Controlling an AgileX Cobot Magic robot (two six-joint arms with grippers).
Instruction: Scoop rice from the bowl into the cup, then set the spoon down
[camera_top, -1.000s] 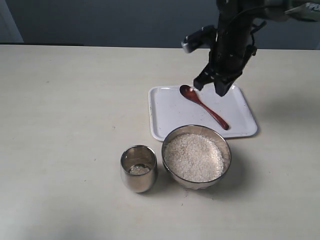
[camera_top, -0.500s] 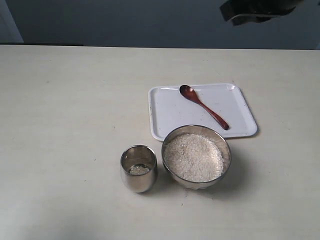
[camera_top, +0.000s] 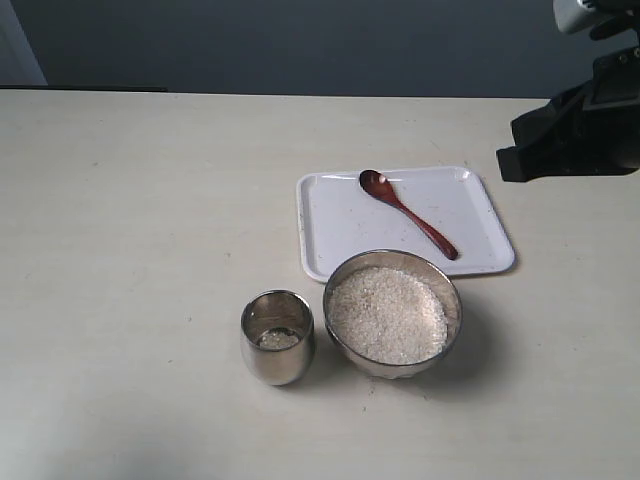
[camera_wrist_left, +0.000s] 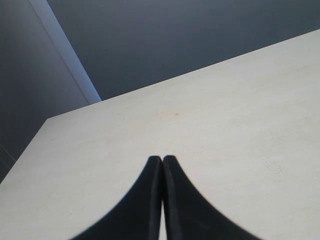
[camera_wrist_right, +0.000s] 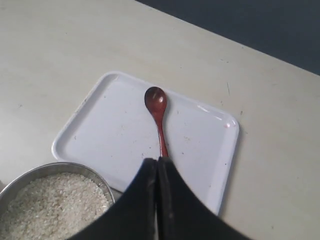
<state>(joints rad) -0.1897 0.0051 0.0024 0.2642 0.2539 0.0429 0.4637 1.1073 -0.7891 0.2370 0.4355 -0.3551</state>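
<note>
The dark wooden spoon (camera_top: 405, 212) lies flat on the white tray (camera_top: 340, 225), its round end toward the far side. The steel bowl (camera_top: 400, 368) in front of the tray is heaped with rice (camera_top: 388, 315). To its left the small steel cup (camera_top: 277, 350) has a little rice (camera_top: 278, 339) at its bottom. My right arm (camera_top: 570, 135) hangs at the right edge, off the tray. The right gripper (camera_wrist_right: 157, 161) is shut and empty, high above the spoon (camera_wrist_right: 159, 117), hiding its handle end. My left gripper (camera_wrist_left: 162, 159) is shut over bare table.
The pale table (camera_top: 140, 250) spreads wide to the left of the cup and in front of the bowl. In the right wrist view the bowl's rim (camera_wrist_right: 55, 166) sits by the tray's (camera_wrist_right: 110, 130) near corner. A dark wall stands behind the table.
My right arm left its place just over the spoon's round end, rose to the top edge of view, and now shows at the right edge. The spoon stays on the tray.
</note>
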